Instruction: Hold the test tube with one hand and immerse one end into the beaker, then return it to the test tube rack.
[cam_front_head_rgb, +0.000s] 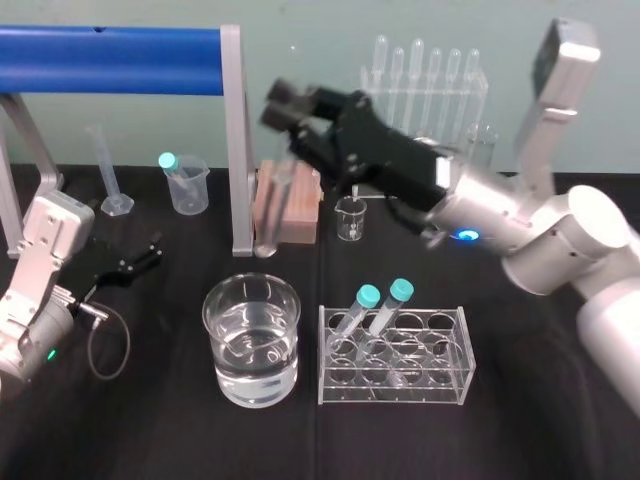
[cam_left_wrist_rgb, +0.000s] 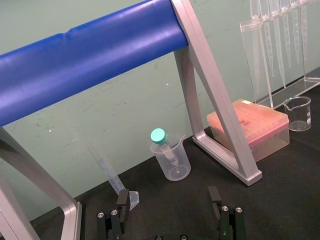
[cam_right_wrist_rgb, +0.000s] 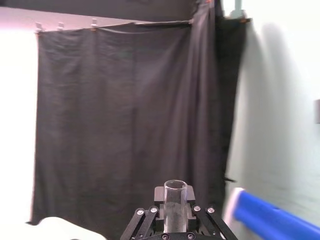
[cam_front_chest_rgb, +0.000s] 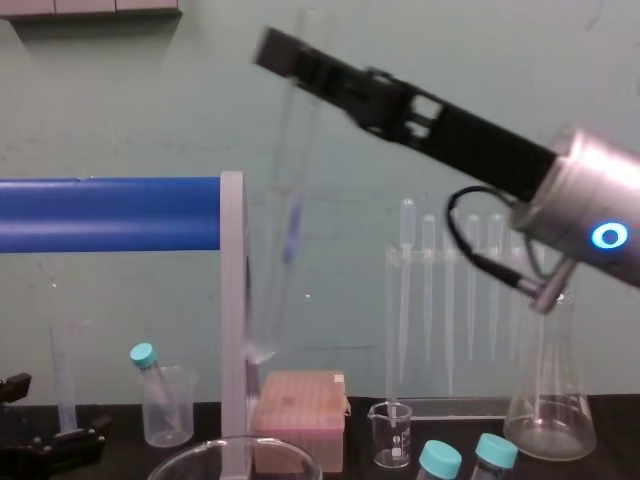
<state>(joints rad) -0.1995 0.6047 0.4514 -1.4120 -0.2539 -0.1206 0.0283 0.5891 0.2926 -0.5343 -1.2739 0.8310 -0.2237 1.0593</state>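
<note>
R gripper (cam_front_chest_rgb: 285, 52) pinches the test tube (cam_front_chest_rgb: 288, 215) near its mouth. The tube hangs tilted in mid-air, its low end well above the beaker (cam_front_head_rgb: 222, 370) rim and close beside the grey frame post (cam_front_head_rgb: 238, 140) (tight on that side). Bare table lies betw. beaker and rack (cam_front_head_rgb: 395, 396). L gripper (cam_left_wrist_rgb: 169, 202) rests at the table's left, fingers spread.

Clear test tube (cam_right_wrist_rgb: 175, 199), blue bar (cam_front_head_rgb: 110, 60)
</note>
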